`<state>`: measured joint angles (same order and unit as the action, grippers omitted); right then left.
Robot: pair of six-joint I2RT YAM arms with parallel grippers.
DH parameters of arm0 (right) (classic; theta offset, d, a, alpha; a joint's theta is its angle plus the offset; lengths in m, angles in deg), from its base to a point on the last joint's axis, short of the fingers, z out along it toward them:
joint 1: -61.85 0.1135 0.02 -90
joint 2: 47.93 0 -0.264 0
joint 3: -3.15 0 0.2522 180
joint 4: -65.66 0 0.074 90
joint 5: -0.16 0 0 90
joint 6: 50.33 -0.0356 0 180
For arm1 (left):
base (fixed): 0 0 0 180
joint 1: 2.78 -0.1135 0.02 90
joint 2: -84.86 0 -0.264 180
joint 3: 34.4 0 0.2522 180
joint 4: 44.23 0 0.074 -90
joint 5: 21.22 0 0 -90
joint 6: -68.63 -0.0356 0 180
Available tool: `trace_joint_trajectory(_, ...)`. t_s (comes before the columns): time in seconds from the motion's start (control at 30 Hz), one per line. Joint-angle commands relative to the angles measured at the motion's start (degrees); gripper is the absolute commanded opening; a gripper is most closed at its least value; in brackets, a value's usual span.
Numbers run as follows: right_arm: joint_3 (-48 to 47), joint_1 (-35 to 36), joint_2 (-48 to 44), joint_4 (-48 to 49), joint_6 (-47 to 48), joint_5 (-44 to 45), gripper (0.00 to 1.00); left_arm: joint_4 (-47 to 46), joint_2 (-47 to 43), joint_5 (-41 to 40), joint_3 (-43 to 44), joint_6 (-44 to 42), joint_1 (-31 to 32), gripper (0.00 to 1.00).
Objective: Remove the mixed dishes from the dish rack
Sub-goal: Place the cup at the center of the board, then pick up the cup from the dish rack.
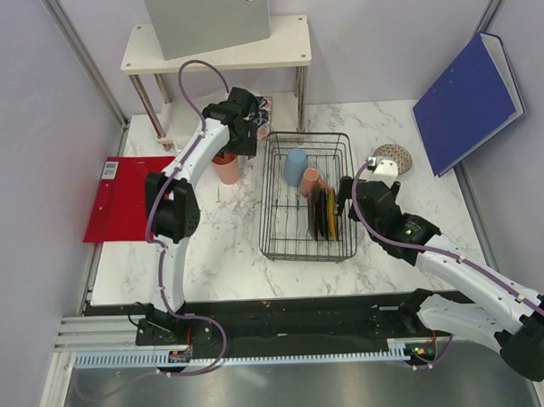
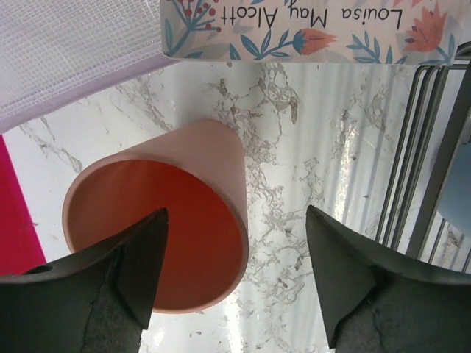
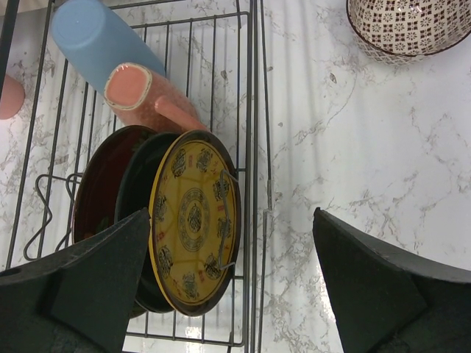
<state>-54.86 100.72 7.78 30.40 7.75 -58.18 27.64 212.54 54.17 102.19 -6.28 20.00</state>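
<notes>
Now mid-unload. Left fingers (image 2: 110, 294) spread, empty; pink cup (image 2: 184, 235) upright on tabletop (image 2: 294, 147) beneath them. Right fingers (image 3: 88, 294) wide apart, empty; black-yellow plate (image 3: 193, 220) below, between them, inside dish rack (image 3: 250, 110). Next, probably: descend, pinch rim.

Blue binder (image 1: 465, 103), white shelf (image 1: 289, 42), perhaps red clipboard (image 1: 120, 202)

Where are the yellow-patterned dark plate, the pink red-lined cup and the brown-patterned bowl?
yellow-patterned dark plate (image 3: 193, 220): right wrist view, face centre.
pink red-lined cup (image 2: 184, 220): left wrist view, red inside.
brown-patterned bowl (image 3: 408, 26): right wrist view, patterned wall.
</notes>
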Motion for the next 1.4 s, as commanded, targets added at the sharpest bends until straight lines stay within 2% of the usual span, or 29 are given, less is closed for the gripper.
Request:
trace_joint_trajectory(0.0,0.04,-0.02,0.72,1.54,-0.42,-0.46,0.98,-1.33,-5.59,-0.42,1.71,-0.85,-0.20,0.98)
trace_joint_trajectory(0.13,-1.01,-0.02,1.34,2.07,0.46,0.07,0.98,-0.54,-9.81,-1.03,3.56,-0.06,-0.11,0.99)
trace_joint_trajectory(0.27,-4.08,-0.11,4.06,2.95,2.47,0.77,0.98,-0.80,-17.87,-1.99,4.53,1.08,0.94,0.99)
trace_joint_trajectory(0.43,-11.63,-0.02,12.05,6.20,6.08,-0.28,0.98,-4.47,-27.02,-6.04,-0.02,1.61,6.64,0.99)
trace_joint_trajectory(0.57,-19.28,-0.02,19.95,7.78,9.76,-2.21,0.98,-13.60,-38.44,-7.01,-14.95,2.57,11.92,0.99)
trace_joint_trajectory(0.6,-22.69,0.06,23.36,7.96,10.56,-2.91,0.98,-16.16,-43.17,-6.49,-22.20,3.62,12.71,0.99)
trace_joint_trajectory(0.63,-24.55,-0.02,25.14,7.96,11.35,-3.79,0.98,-17.75,-45.91,-5.79,-25.67,4.50,13.85,0.99)
trace_joint_trajectory(0.87,-37.57,-0.11,41.21,7.35,16.71,-5.29,0.98,-28.30,-67.62,1.33,-53.70,12.41,15.18,0.99)
trace_joint_trajectory(1.07,-42.76,-0.29,49.05,6.99,17.95,-5.99,0.98,-30.95,-83.00,2.31,-66.11,12.86,15.62,0.99)
trace_joint_trajectory(1.37,-48.65,-1.25,56.26,6.29,18.65,-5.56,0.98,-30.86,-93.48,4.33,-76.93,14.17,15.62,0.99)
